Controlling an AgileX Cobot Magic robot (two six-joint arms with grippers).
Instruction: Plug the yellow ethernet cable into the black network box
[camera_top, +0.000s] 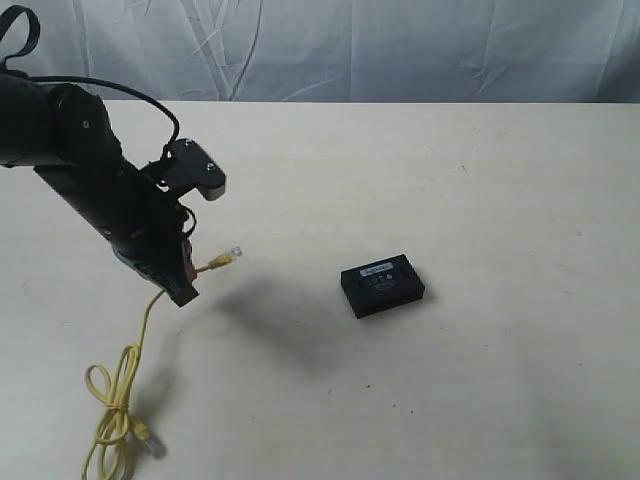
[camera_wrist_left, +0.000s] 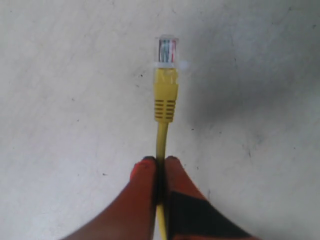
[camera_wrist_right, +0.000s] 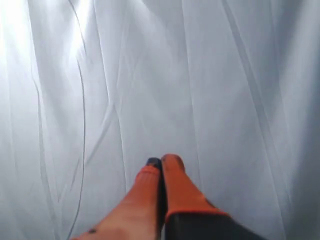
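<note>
On the near left of the table (camera_top: 500, 200): loose coil of the yellow ethernet cable (camera_top: 118, 405), with its second plug (camera_top: 146, 434) lying beside the loops
Left gripper (camera_top: 186, 287): raised off the table, jaws pinching the cord just behind the yellow boot
Free plug (camera_wrist_left: 167, 50): clear, sticking out past the fingertips
Black network box (camera_top: 382, 284): flat on the table near the middle, well apart from the free plug, white label facing up
Right gripper (camera_wrist_right: 161, 161): jaws pressed together, holding nothing, facing the white cloth (camera_wrist_right: 225, 75)
</note>
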